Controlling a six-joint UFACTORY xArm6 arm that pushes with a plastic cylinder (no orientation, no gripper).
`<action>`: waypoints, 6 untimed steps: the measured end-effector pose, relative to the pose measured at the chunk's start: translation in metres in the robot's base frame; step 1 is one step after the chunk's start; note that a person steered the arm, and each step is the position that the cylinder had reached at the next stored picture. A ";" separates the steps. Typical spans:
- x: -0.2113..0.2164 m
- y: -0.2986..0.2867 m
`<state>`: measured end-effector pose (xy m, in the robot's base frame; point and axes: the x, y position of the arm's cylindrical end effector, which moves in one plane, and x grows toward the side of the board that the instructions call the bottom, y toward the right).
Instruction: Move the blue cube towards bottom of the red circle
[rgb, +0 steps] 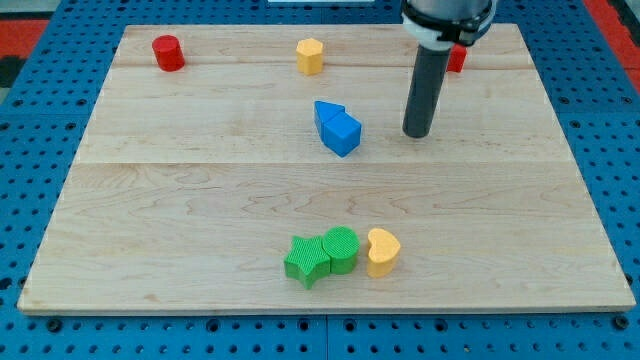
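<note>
The blue cube (343, 134) lies near the middle of the wooden board, touching a second blue block (325, 113) at its upper left. The red circle (167, 52) stands near the board's top left corner, far to the upper left of the cube. My tip (417, 134) rests on the board to the right of the blue cube, with a gap between them.
A yellow block (310, 55) sits at the top centre. A red block (457, 58) is partly hidden behind the rod at the top right. A green star (307, 260), green circle (340, 248) and yellow heart (382, 250) cluster near the bottom centre.
</note>
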<state>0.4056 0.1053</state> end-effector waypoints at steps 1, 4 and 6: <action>0.006 -0.054; -0.010 -0.096; -0.029 -0.166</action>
<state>0.3770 -0.0604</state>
